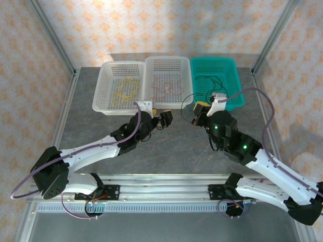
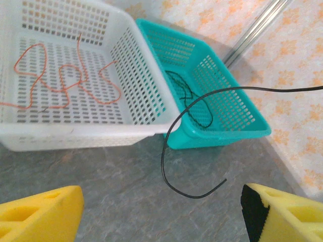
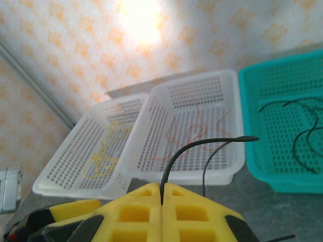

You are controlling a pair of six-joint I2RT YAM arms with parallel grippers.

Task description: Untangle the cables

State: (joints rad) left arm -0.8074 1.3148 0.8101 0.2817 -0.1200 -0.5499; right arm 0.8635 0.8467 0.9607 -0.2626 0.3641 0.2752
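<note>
A thin black cable was held tight between the two yellow fingers of the right gripper, which were pressed together on it. From the pinch, the cable was bent up and away in the air. Its loose end was seen hanging in a big curl over the grey table, just in front of the baskets.

The left gripper was held wide apart, with nothing in it. It was pointed at the hanging curl from close by.

A yellow cable was laid in the left white basket. An orange cable was laid in the middle white basket. More black cables were laid in the teal basket.

So the sorting looked nearly done, and the step in hand was judged to be putting away the held black cable.

For the next move, the cable would need to be carried over the teal basket and let go there. Care would be needed with the long loose end, since it could be left hanging over the rim or caught on the white basket. The open left gripper could be used to lift that end in.
</note>
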